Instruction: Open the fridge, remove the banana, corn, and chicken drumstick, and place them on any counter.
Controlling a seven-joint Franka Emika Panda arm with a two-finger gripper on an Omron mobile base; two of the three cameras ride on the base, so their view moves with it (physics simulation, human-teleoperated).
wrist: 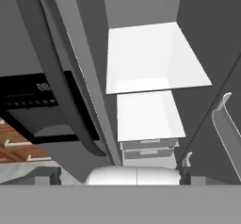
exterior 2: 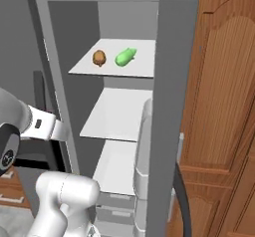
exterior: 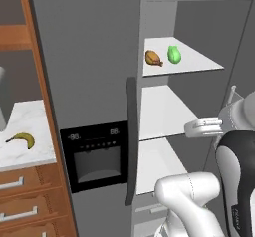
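The gripper [wrist: 115, 171] shows at the bottom of the hand view as two small dark tips set far apart, one at lower left and one at lower right; the jaws stand wide with nothing between them. Above the tips, that view looks into the open right half of the fridge [wrist: 141, 58]: a bare white shelf sits in the upper centre, a lower white shelf and pale drawers below it, the dark vertical handle sweeps down the left of centre, and the black dispenser panel [wrist: 42, 100] lies at left. In the left base view the white hand reaches in from the right edge at mid height, level with the second shelf of the fridge [exterior: 89, 57]. On the top shelf, in the upper centre of that frame, the chicken drumstick [exterior: 153, 58] lies just left of the corn [exterior: 174, 54], near each other but apart. The banana [exterior: 22, 139] lies on the counter [exterior: 30, 154] at the left edge, well apart from the fridge interior, with wooden drawers under the marble. In the right base view the fridge [exterior 2: 174, 106] fills the centre, its open door edge in the foreground; the chicken drumstick [exterior 2: 99, 58] and the corn [exterior 2: 125, 57] rest side by side on the top shelf in the upper centre, and a wooden cabinet [exterior 2: 224, 81] stands at right.
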